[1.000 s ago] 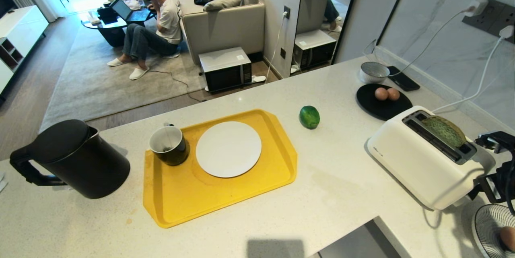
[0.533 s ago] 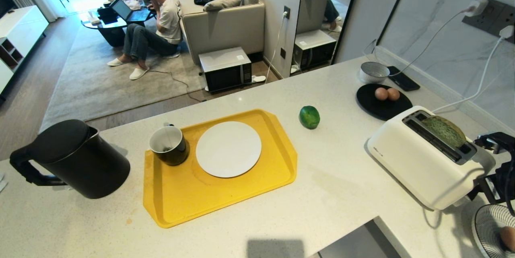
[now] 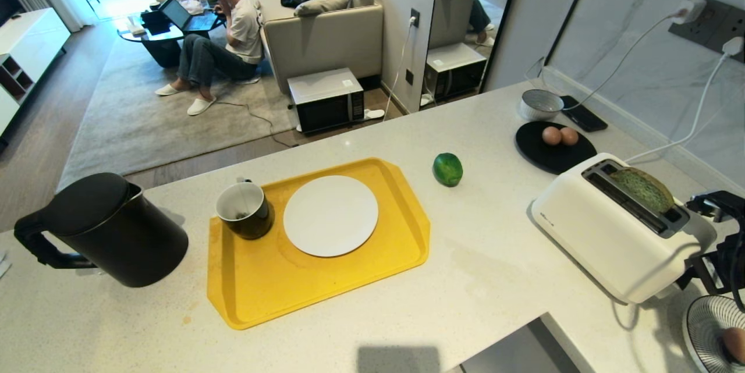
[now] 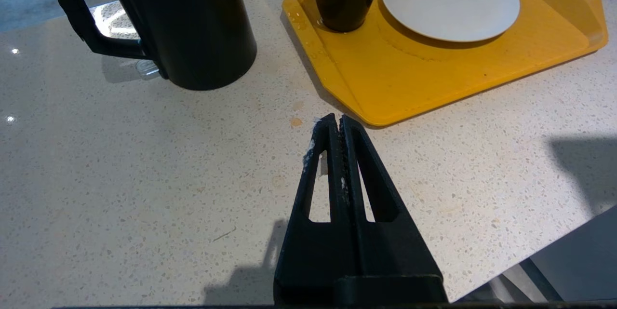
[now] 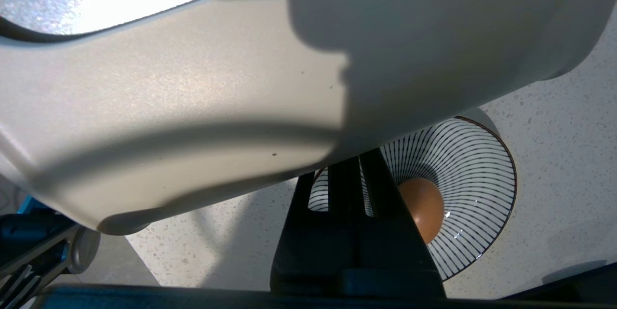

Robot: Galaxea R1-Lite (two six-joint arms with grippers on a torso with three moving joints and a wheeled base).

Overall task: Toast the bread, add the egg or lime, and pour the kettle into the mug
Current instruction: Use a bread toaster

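The bread, green-crumbed, stands up out of a slot of the white toaster at the counter's right. The lime lies on the counter beyond the yellow tray. Two eggs rest on a black plate, and a third egg lies in a striped bowl. The black kettle stands at the left; the dark mug sits on the tray beside a white plate. My left gripper is shut and empty over the counter by the tray's corner. My right gripper is shut, its tips behind the toaster's end.
A small grey bowl and a phone lie at the back right, with cables running to wall sockets. The counter's edge steps back near the front right. A person sits on the floor in the room beyond.
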